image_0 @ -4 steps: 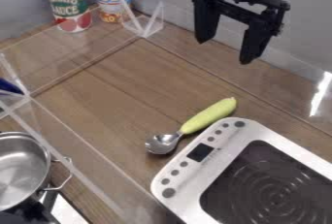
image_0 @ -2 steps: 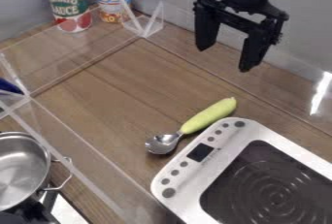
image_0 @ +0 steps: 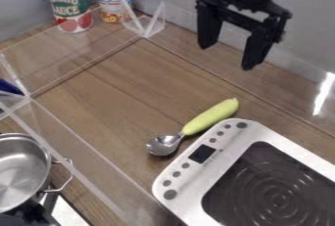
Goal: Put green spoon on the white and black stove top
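Note:
The green spoon point(image_0: 197, 126) lies flat on the wooden table, its yellow-green handle pointing up-right and its silver bowl at the lower left, just beside the upper-left edge of the white and black stove top point(image_0: 256, 178). That stove top fills the lower right corner, with a black ringed surface and a small dark control panel. My gripper point(image_0: 230, 47) hangs high over the far part of the table, well above and behind the spoon. Its two black fingers point down, spread wide apart, with nothing between them.
Two cans point(image_0: 69, 3) stand at the back left by the wall. A steel pot point(image_0: 20, 174) sits at the lower left. Clear plastic barrier panels point(image_0: 78, 68) rise from the table along the left and back.
The gripper has shifted very slightly down and to the right since the earliest frame and has risen a touch since dipping lower. The spoon has not moved.

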Controlling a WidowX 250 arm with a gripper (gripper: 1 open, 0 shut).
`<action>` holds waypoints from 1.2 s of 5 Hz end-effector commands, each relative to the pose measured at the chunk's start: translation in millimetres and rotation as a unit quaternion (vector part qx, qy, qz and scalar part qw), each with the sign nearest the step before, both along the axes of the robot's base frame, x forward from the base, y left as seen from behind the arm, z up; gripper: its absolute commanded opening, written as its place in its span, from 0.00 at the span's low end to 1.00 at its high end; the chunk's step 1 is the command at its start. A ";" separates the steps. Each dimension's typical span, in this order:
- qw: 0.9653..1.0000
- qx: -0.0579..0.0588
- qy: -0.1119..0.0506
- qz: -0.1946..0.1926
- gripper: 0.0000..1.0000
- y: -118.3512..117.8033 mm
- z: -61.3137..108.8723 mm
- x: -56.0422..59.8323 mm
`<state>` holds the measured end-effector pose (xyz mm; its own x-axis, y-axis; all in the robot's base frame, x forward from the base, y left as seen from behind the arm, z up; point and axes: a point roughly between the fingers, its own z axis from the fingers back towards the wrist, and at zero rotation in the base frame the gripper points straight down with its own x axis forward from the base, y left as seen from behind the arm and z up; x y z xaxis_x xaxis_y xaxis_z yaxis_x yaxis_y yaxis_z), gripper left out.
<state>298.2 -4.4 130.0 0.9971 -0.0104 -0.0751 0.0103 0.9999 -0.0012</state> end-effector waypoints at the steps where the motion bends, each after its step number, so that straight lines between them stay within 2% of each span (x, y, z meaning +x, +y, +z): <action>1: 0.999 0.004 -0.031 0.009 1.00 6.7 21.2 6.3; 3: 0.999 0.002 -0.038 0.024 1.00 11.7 26.7 8.3; 6: 1.000 -0.005 -0.025 0.017 1.00 0.3 27.5 -4.6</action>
